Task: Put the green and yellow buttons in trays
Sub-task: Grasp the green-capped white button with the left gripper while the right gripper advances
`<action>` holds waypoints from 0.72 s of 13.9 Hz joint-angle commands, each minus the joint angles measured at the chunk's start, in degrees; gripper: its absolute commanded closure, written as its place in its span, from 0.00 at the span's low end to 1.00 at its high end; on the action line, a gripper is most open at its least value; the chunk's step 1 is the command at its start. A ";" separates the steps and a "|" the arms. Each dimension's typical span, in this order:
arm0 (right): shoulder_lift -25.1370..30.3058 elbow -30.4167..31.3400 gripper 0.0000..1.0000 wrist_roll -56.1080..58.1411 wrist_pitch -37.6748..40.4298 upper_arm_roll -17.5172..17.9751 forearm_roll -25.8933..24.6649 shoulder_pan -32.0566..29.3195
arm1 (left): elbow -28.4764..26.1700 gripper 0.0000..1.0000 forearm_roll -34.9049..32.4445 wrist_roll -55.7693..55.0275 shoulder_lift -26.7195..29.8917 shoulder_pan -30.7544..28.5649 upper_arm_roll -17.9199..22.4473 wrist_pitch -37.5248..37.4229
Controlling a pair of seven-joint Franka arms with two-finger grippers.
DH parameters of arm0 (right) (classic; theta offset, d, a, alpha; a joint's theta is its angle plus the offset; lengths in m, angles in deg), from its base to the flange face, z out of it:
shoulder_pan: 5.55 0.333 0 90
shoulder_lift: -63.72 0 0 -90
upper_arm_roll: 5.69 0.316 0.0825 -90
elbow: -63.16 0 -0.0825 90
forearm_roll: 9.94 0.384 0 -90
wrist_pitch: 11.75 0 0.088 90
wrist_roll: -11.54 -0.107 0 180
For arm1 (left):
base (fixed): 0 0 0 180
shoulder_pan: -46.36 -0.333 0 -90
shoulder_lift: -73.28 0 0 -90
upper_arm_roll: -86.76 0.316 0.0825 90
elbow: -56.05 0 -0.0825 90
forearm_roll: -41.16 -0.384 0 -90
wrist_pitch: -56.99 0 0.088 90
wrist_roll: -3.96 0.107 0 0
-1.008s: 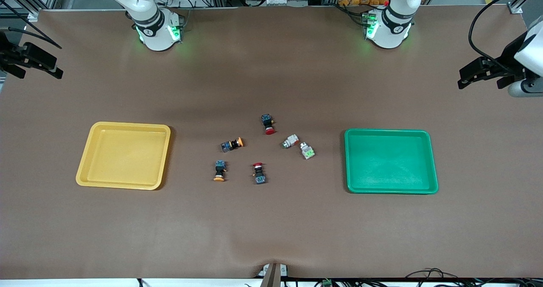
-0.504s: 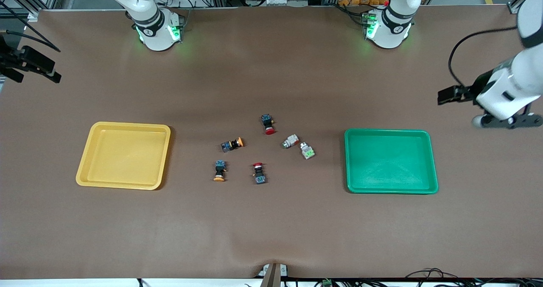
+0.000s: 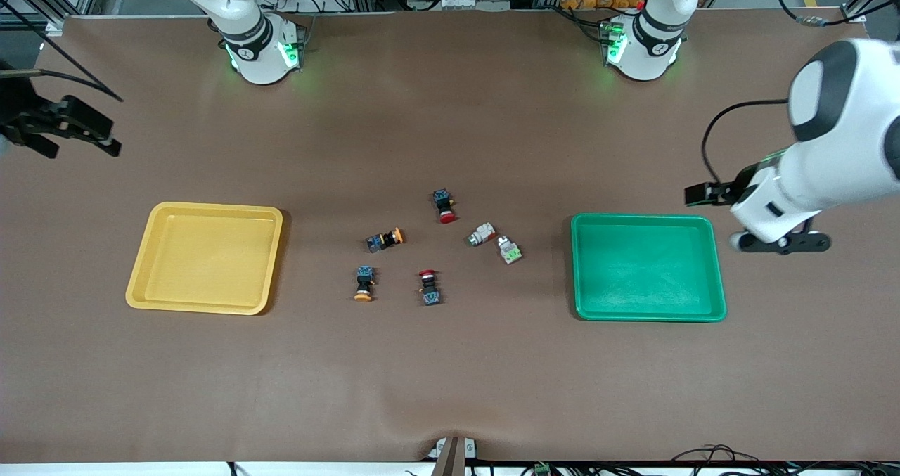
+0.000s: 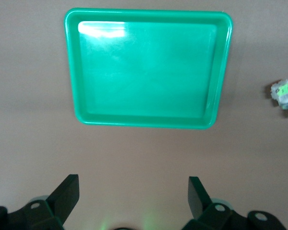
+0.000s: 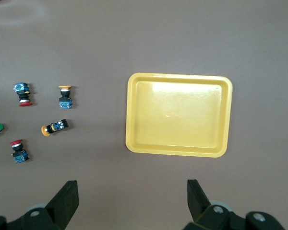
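Left claw [image 3: 779, 242] now lower over the bench [image 3: 492, 377], just beside the green tray [image 3: 647, 316]; right claw [image 3: 77, 135] shifted slightly inward at the bench's end.

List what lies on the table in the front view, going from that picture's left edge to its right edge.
yellow tray → yellow-capped button nearer the camera → the other yellow-capped button → red-capped button nearer the camera → the other red-capped button → the two green buttons → green tray.

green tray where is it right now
The green tray lies flat toward the left arm's end of the table, empty, with the two green buttons nearest it toward the middle.
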State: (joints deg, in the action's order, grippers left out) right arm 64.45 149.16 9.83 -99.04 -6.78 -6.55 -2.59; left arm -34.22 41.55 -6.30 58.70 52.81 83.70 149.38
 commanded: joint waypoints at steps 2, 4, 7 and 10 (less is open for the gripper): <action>0.06 -0.31 0.00 -0.14 2.98 -0.06 -0.13 0.37 | 0.53 0.00 -0.40 -6.61 -3.78 4.27 -0.11 4.44; 0.15 -0.48 0.00 -0.05 6.94 -0.06 -0.13 0.55 | 0.53 0.00 0.05 -8.09 -6.24 5.15 -0.11 7.87; 0.06 -0.48 0.00 0.12 9.77 -0.15 -0.83 0.38 | 0.88 0.00 0.22 -14.41 -8.70 9.10 -0.11 11.13; -0.03 -0.31 0.00 0.12 9.86 -0.23 -0.75 -0.15 | 0.97 0.00 0.66 -16.02 -10.81 10.16 -0.11 14.64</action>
State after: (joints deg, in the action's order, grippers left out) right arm 64.45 149.18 9.85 -89.90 -7.13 -6.65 -2.42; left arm -34.20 41.61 -21.33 49.23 62.63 83.34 162.25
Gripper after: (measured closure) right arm 0.000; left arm 0.000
